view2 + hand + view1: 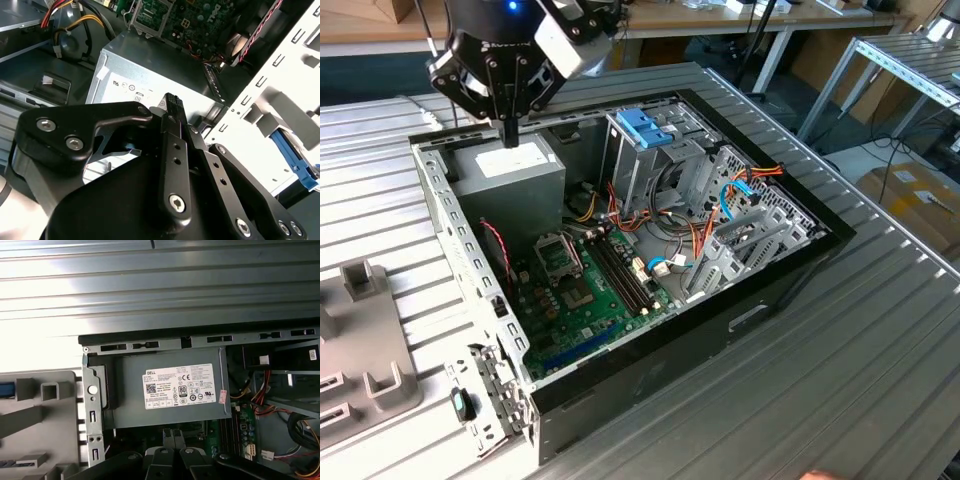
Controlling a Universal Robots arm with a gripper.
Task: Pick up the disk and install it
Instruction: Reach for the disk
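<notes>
Recorder: Jaws?
Observer: Gripper (510, 135) fingers pressed together, nothing between them.
Recorder: Beneath?
Observer: Power supply (515, 175), white label up, inside the open computer case (448, 225). Tip hangs over the label; cannot tell whether it touches.
Recorder: Disk?
Observer: Not in the jaws. Blue strip (5, 388) lies on the grey fixture (40, 410) outside the case wall, well apart from the tip. Cannot tell whether it is the disk's rail.
Recorder: Farther out?
Observer: Motherboard (590, 290) beside the supply. Blue bracket (645, 127) sits atop the drive cage (640, 165), near the exterior view's upper middle.
</notes>
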